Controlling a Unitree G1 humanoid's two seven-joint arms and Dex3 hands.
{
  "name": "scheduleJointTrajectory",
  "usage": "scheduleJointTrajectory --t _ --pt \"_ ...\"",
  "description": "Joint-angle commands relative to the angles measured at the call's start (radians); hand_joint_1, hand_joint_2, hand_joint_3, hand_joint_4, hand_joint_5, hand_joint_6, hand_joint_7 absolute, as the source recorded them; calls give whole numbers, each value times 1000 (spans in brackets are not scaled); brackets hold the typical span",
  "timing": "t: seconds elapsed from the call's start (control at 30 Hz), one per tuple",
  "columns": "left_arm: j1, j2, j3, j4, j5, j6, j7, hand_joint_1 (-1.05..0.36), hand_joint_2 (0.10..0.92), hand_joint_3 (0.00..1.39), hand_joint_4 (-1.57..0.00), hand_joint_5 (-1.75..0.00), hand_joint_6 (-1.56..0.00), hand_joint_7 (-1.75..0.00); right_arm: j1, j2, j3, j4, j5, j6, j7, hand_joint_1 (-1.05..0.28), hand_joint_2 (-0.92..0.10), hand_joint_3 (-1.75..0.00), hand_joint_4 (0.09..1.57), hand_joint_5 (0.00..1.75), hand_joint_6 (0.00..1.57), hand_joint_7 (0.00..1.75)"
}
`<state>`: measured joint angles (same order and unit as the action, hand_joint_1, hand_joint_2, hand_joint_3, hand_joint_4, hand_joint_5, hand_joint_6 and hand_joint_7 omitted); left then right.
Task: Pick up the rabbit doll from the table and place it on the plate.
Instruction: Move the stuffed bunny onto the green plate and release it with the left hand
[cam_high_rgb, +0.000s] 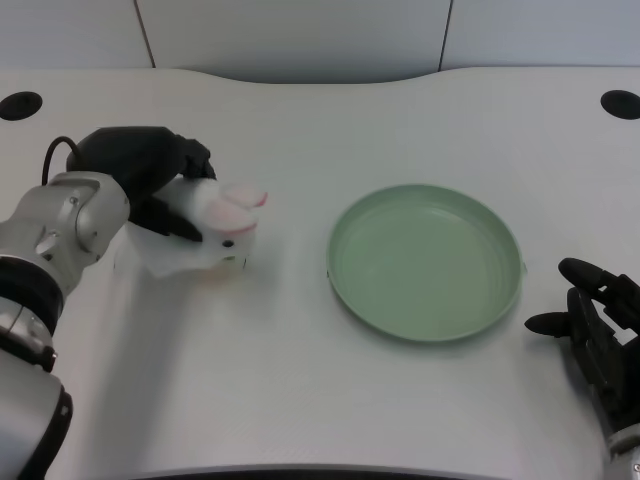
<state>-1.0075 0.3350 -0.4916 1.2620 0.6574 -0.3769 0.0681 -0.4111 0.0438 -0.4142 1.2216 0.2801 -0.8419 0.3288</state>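
A white rabbit doll (215, 225) with pink ears lies at the left of the table, its ears pointing right toward the plate. My left hand (150, 175) wraps over the doll's back and left side, fingers curled around it. The doll looks slightly blurred, and I cannot tell whether it rests on the table or hangs just above it. The pale green plate (425, 262) sits right of centre with nothing on it, about a hand's width from the doll.
My right hand (595, 320) rests at the lower right, just beyond the plate's rim. Two dark round holes (20, 104) (621, 103) sit in the table's far corners. A grey wall runs behind the curved back edge.
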Motion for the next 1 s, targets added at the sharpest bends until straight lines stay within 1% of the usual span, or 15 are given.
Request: scheduleJointTrajectory --t 0.03,0.17,0.27,0.3,0.33,0.4,0.43,0.53,0.6,0.67,0.77,0.87,0.93,0.97,1.0 --pt "-40 14 11 -21 -10 -8 -20 -231 786 89 -738 -1328 -767 -1119 2 -15 -3 8 0 10 -15 -440 -921 -285 856 1034 910 346" --pt "-60 -3 15 -33 -12 -5 -9 -225 750 151 -707 -1572 -719 -1315 0 -15 -2 14 -4 11 -19 -454 -921 -279 873 1024 906 336" --pt "-95 -40 8 -37 -6 10 -16 -232 747 179 -727 -1387 -773 -1113 1 -6 6 8 -22 8 -55 -450 -921 -281 884 1015 914 338" --pt "-105 -56 7 -37 -6 13 -16 -221 744 216 -722 -1470 -747 -1191 1 -4 8 6 -27 6 -62 -452 -921 -281 881 1006 917 338" --pt "-113 -73 4 -37 -5 13 -14 -212 717 312 -704 -1575 -681 -1361 2 -4 10 6 -31 3 -65 -452 -921 -280 880 1000 918 337" --pt "-124 -100 -5 -36 4 12 0 -199 533 725 -689 -1701 -574 -1641 1 -4 15 8 -39 2 -77 -447 -921 -279 887 994 922 336" --pt "-130 -116 -12 -35 11 14 7 -182 429 946 -695 -1728 -549 -1703 0 -2 15 6 -36 9 -75 -448 -921 -276 911 1005 923 334" --pt "-143 -152 -24 -32 19 26 5 -172 332 1153 -696 -1744 -535 -1742 1 3 16 0 -28 24 -66 -444 -921 -274 935 1022 925 332" --pt "-150 -172 -31 -27 21 30 1 -172 324 1180 -692 -1746 -533 -1745 1 6 20 -3 -30 23 -73 -445 -921 -273 939 1028 927 332" --pt "-162 -209 -45 -19 29 40 1 -206 370 1084 -703 -1558 -563 -1607 -1 8 22 2 -33 4 -68 -443 -921 -257 962 1059 942 344" --pt "-168 -224 -53 -14 30 46 2 -213 384 1061 -701 -1515 -562 -1586 -2 8 23 4 -32 -4 -63 -446 -921 -250 968 1068 945 348" --pt "-189 -285 -66 0 36 67 7 -182 328 1136 -682 -1703 -510 -1717 -4 14 27 4 -33 -1 -74 -452 -921 -237 946 1058 949 349" --pt "-201 -318 -62 10 28 91 -10 -178 310 1177 -671 -1737 -493 -1740 -5 18 28 5 -34 -9 -78 -435 -921 -240 922 1046 936 344" --pt "-205 -329 -60 13 26 97 -13 -177 306 1183 -670 -1742 -490 -1743 -7 23 21 4 -22 -7 -69 -430 -921 -243 918 1045 932 344" --pt "-206 -344 -60 17 25 102 -10 -173 301 1185 -662 -1744 -487 -1745 -9 26 20 5 -19 -9 -68 -424 -921 -236 918 1075 932 354"
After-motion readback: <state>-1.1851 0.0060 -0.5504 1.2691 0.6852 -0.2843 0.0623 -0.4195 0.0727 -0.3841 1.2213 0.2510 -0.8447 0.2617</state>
